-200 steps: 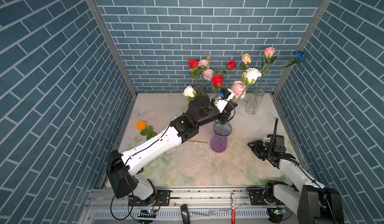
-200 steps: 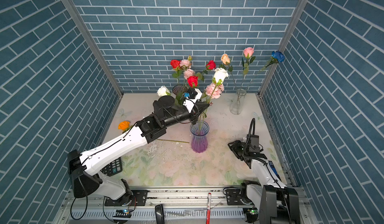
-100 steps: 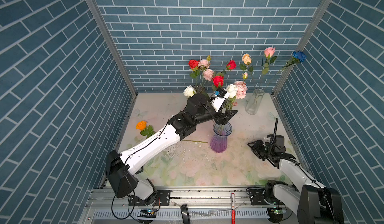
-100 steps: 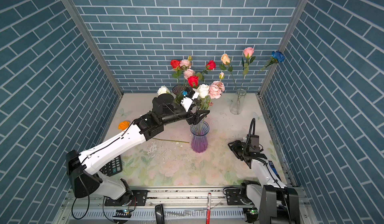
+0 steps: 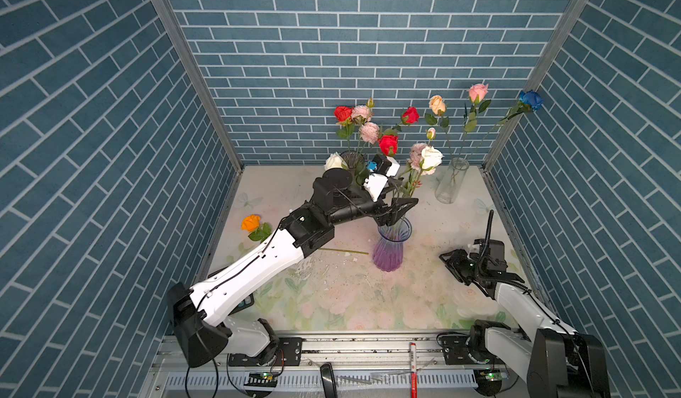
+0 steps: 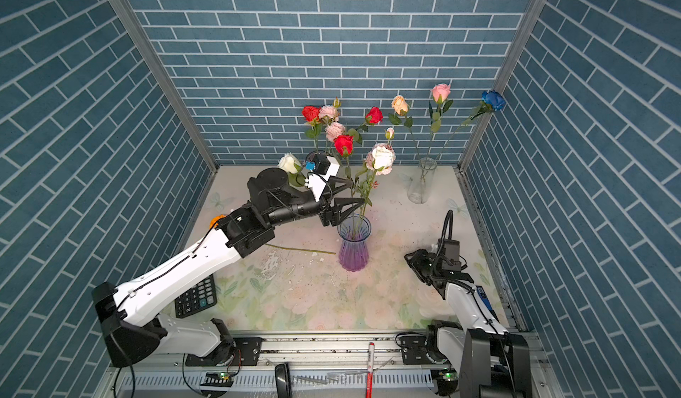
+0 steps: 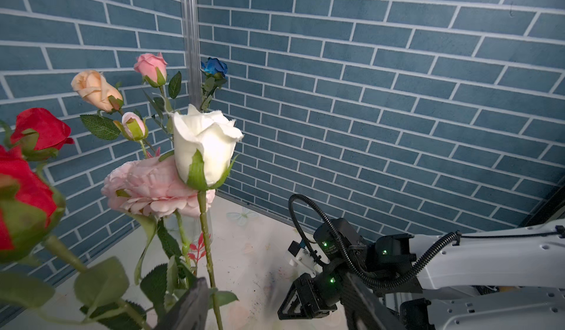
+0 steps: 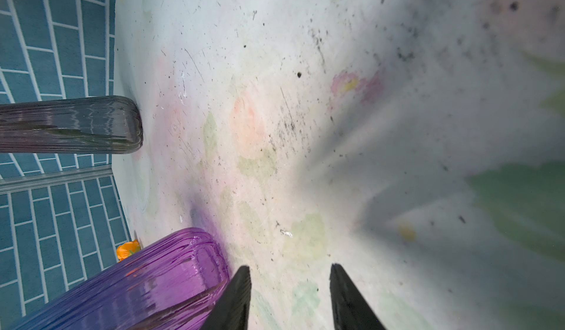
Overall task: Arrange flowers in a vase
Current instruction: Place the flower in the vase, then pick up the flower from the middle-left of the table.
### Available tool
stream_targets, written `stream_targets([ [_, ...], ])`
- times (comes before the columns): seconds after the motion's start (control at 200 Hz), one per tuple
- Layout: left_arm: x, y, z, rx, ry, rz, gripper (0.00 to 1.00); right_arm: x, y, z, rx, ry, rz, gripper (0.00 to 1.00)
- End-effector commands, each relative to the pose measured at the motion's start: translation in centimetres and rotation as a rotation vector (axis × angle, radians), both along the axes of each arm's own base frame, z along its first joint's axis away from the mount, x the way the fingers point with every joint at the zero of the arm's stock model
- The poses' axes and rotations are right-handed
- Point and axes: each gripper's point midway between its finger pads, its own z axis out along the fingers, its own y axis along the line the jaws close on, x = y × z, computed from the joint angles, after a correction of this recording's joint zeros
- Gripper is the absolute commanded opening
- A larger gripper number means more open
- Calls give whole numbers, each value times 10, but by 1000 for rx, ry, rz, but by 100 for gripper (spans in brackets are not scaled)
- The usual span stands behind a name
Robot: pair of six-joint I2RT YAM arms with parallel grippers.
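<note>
Clenched a second ago, left tool (image 5: 404, 194) now hangs released, jaws astride the stem of the white rose (image 5: 431, 156), letting it settle in the purple vase (image 5: 391, 247); right tool (image 8: 289, 270) idles empty, half-spread, well aside.

Left tool (image 5: 407, 193) opened, releasing the white rose (image 5: 431, 157) into the purple vase (image 5: 388, 248)

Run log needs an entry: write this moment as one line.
left gripper: open, white rose stem between fingers | white rose: in purple vase | right gripper: open, empty | orange flower: lying on table
</note>
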Motion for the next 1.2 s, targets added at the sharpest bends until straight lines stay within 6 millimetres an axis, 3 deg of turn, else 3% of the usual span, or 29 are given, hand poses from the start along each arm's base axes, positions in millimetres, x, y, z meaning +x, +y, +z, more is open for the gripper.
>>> stream_targets([
  [0.0, 0, 25, -16, 45, 11, 97, 70, -2, 1, -2, 27, 12, -19, 44],
  [0.145, 11, 72, -66, 156, 95, 310, 69, -1, 1, -2, 31, 11, -16, 44],
  [0.255, 21, 115, -106, 117, 231, 455, 69, 0, 2, -3, 35, 15, -16, 44],
  [0.44, 47, 207, -186, -42, 552, 795, 65, 0, 2, -4, 40, 17, -12, 44],
  [0.5, 53, 237, -221, -56, 647, 920, 64, 0, 3, -4, 41, 18, -11, 44],
  [0.64, 65, 292, -267, -12, 839, 1179, 63, 1, 3, -5, 43, 20, -10, 44],
  [0.73, 71, 312, -286, 58, 959, 1302, 63, 1, 3, -5, 43, 20, -12, 44],
  [0.795, 72, 325, -299, 128, 1028, 1392, 57, 1, 3, -5, 44, 22, -12, 44],
  [0.98, 85, 354, -323, 224, 1171, 1579, 54, 1, 2, -5, 45, 21, -12, 44],
  [1.09, 82, 361, -344, 211, 1347, 1644, 54, 1, 2, -6, 47, 24, -13, 44],
  [1.195, 84, 356, -366, 172, 1500, 1641, 54, 2, 2, -6, 47, 23, -14, 44],
])
